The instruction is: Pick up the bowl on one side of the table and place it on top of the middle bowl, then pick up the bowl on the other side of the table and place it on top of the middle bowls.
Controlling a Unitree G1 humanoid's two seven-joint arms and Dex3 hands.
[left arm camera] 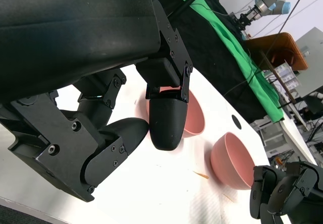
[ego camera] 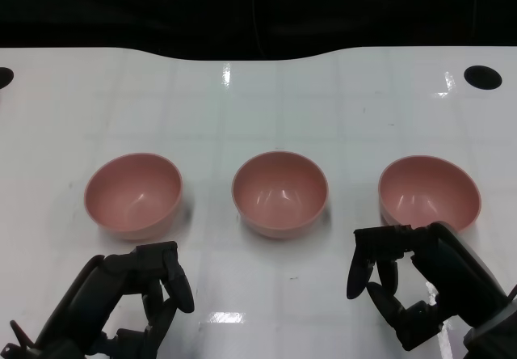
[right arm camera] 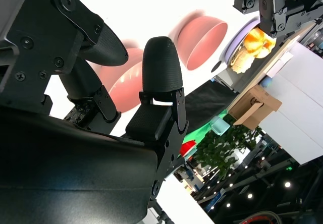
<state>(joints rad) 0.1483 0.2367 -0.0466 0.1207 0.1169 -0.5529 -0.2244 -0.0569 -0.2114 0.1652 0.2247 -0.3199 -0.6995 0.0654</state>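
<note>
Three pink bowls stand in a row on the white table: the left bowl, the middle bowl and the right bowl, all upright and empty. My left hand hovers just in front of the left bowl, fingers shut, holding nothing. In front of the right bowl, my right hand has its fingers shut close to the near rim, and it is also empty. The left wrist view shows my left hand with two bowls beyond it. The right wrist view shows my right hand before a bowl.
The white table has a curved far edge and a black hole at the back right. Beyond the table lies dark cloth. The strip between the bowls and the front edge holds only my two hands.
</note>
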